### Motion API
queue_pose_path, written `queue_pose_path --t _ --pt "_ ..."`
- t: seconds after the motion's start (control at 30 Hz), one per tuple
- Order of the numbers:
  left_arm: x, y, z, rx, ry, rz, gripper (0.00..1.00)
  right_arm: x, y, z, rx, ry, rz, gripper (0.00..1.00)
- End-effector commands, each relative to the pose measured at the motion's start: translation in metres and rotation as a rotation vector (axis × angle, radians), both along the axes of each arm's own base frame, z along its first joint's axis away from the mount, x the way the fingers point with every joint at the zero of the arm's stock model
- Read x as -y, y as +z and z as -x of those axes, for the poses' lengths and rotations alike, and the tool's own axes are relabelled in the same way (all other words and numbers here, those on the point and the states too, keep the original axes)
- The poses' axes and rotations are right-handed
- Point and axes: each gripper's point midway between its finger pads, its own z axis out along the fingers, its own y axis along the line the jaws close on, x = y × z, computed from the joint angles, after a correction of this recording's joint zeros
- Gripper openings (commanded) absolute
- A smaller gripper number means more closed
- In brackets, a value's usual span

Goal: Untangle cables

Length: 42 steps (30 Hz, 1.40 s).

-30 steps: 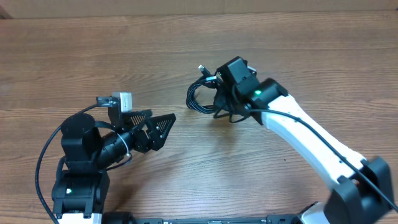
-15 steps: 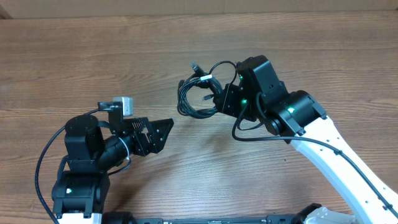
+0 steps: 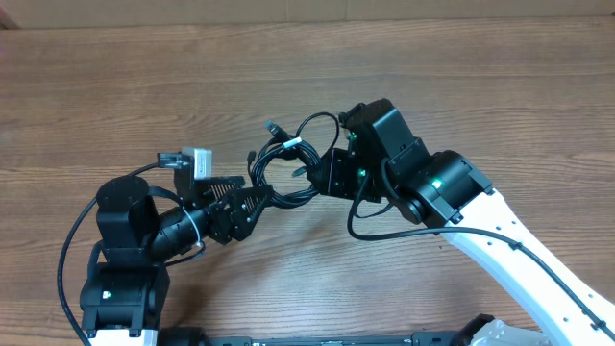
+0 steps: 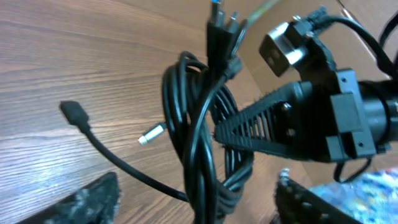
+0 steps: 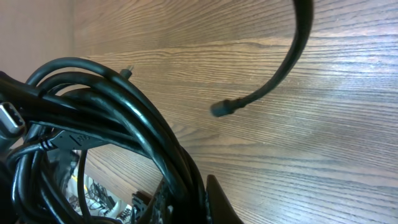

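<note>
Both angled inward: left gripper (image 3: 248, 195) (agape), right gripper (image 3: 317, 185) gripping cables (image 4: 198, 149).

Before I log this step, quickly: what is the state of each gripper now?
Left gripper: open, fingers on either side of the cables, not gripping.
Right gripper: shut on the cables.

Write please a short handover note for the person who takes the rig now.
Right tool: shut on the cables, holding the bundle up.
Left tool: open, jaws on both sides of the bundle, not gripping.
Cables: one coiled bunch above the table; one plug end hangs free.
Done: bundle picked up and presented.
Left: grip with the left tool, pull strands apart, lay them separate.
</note>
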Motion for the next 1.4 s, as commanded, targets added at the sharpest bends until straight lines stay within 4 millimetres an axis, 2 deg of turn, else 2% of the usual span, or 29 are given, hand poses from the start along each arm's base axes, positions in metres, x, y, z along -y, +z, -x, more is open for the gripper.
queue_pose_path --t 0.0,0.17,0.33,0.37,0.4,0.43,0.47,0.77,1.0,1.17,1.37 --pt "0.007 0.009 0.005 0.024 -0.048 0.018 0.70 -0.004 0.026 0.001 0.042 0.018 -0.058 0.04" --pt "0.004 0.008 0.002 0.024 -0.029 0.009 0.59 -0.012 0.030 0.010 0.012 0.062 -0.104 0.04" --pt "0.002 0.007 0.000 0.024 -0.011 -0.001 0.62 -0.018 0.033 0.018 -0.016 0.104 -0.140 0.04" --pt "0.002 0.007 0.000 0.024 -0.011 -0.001 0.54 -0.019 0.033 0.020 -0.018 0.111 -0.142 0.04" --pt "0.002 0.007 0.000 0.024 -0.010 -0.001 0.41 -0.020 0.034 0.021 -0.017 0.113 -0.143 0.04" --pt "0.002 0.007 0.000 0.024 -0.010 -0.001 0.12 -0.021 0.034 0.021 -0.015 0.118 -0.144 0.04" --pt "0.002 0.007 0.000 0.024 -0.010 -0.001 0.04 -0.023 0.034 0.022 -0.012 0.121 -0.146 0.04" --pt "0.002 0.007 0.000 0.002 0.001 0.015 0.04 -0.017 0.032 0.011 0.033 0.071 -0.105 0.04" --pt "0.003 0.007 0.001 -0.005 -0.005 0.024 0.04 0.010 0.021 -0.018 0.132 -0.085 0.043 0.04" --pt "0.003 0.007 0.000 -0.004 -0.004 0.023 0.04 0.019 0.015 -0.024 0.136 -0.130 0.088 0.04" --pt "0.003 0.007 0.001 -0.003 -0.005 0.023 0.04 0.040 -0.005 -0.035 0.132 -0.227 0.218 0.04"
